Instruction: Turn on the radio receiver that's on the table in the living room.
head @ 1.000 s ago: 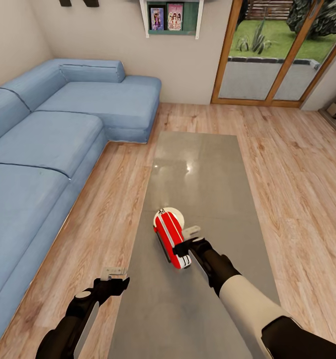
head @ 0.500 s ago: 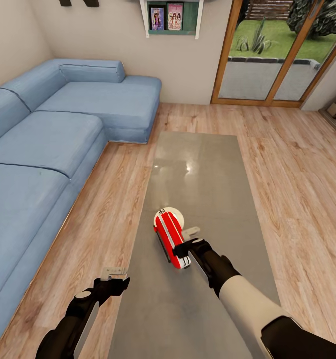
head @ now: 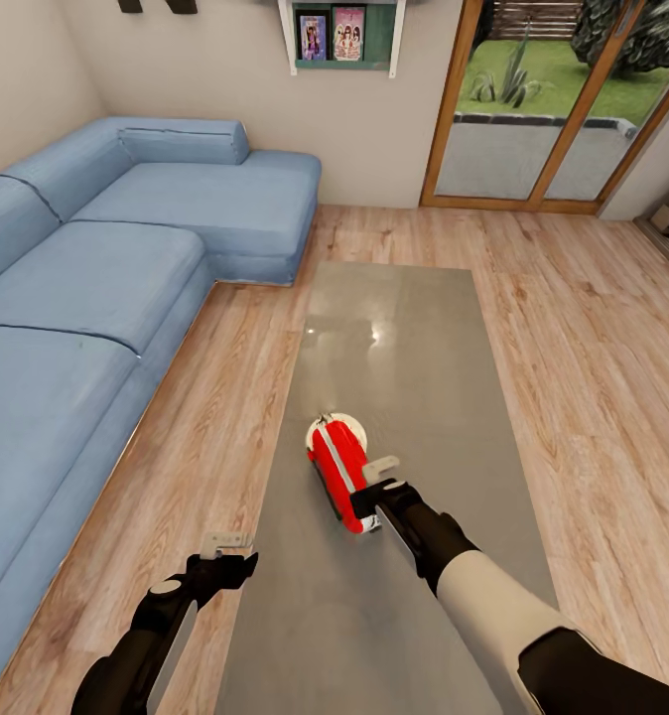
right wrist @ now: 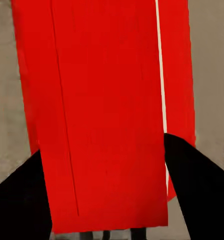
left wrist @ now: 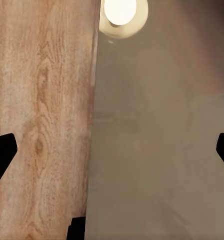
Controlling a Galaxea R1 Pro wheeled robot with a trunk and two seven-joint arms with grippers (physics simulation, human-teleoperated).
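On the coffee table (head: 414, 328), the radio (head: 338, 473) is tipping away from a second ago, nudged by the right jaws (head: 377, 487), spread and straddling its near end; likely pressing the switch; left jaws (head: 225, 552) are hanging spread, idle.

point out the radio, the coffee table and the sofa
radio receiver (head: 336, 473), head view, on its red top side
coffee table (head: 414, 328), head view, on the bare glossy top beyond the radio
sofa (head: 96, 273), head view, on a blue seat cushion
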